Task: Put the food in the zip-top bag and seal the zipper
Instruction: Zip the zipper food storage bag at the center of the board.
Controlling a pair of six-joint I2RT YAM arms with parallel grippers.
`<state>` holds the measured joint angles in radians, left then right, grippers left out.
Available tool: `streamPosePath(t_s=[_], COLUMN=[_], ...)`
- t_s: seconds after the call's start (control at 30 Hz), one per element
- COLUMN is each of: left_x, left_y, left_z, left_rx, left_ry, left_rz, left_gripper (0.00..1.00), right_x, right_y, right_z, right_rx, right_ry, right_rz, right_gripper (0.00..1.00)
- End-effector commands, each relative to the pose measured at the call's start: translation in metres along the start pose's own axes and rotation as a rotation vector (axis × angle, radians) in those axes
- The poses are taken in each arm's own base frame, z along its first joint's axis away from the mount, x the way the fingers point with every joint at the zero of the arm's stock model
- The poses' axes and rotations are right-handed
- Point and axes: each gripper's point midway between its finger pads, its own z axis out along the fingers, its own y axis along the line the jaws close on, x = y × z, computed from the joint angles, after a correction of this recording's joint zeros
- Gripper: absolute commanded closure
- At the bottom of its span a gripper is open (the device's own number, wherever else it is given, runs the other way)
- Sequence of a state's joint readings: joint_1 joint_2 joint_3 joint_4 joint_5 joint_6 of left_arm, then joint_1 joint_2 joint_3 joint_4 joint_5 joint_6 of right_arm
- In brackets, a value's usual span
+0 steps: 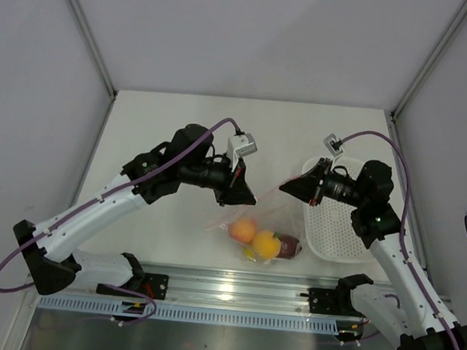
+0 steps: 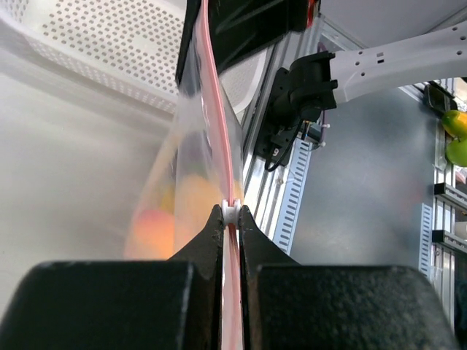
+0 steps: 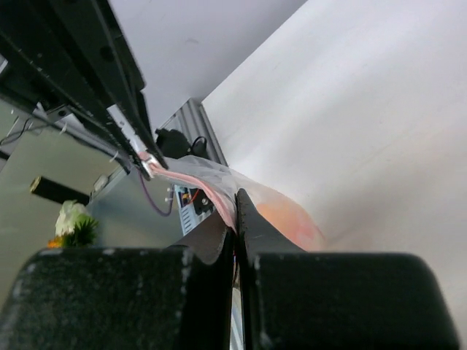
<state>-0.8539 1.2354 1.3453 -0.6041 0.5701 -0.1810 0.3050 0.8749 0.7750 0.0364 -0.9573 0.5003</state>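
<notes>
Food is sagging the limp zip-top bag, so left claw and right claw are clamping shut on its stiffer zipper.

The zip-top bag, clear and thin, is held raised by its upper edge, its lower part hanging down. The zipper, a pink-red strip, is stretched taut along that edge. The food is gathered inside at the bottom: orange-red, yellow and dark red pieces, touching.
</notes>
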Motion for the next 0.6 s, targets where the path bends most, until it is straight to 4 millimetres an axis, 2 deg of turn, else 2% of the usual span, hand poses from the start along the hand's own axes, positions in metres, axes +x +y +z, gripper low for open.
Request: streamPosePath(t_s=[0.0,0.13,0.3,0.57], left_x=[0.016,0.022,0.035,0.043], left_y=[-0.008,-0.008,0.002,0.009], left_z=[-0.019,-0.03,-0.041,-0.074], left_rx=[-0.006,-0.038,-0.121,-0.26], left_ry=[0.033,0.025,0.028,-0.035], left_rz=[-0.012,-0.015,-0.045,-0.084], left_gripper=[0.99,0.99,0.99,0.99], right_x=[-0.028,-0.03,-0.034,-0.032], right_y=[-0.02,-0.03,-0.036,-0.042], right_z=[-0.009,-0.014,-0.016,-0.015], right_rx=[0.108,0.147,0.164,0.16], right_ry=[-0.135,-0.161,-0.179,-0.186], right_rz=[-0.018,0.009,0.017,0.048], right_gripper=[1.0,1.0,1.0,1.0])
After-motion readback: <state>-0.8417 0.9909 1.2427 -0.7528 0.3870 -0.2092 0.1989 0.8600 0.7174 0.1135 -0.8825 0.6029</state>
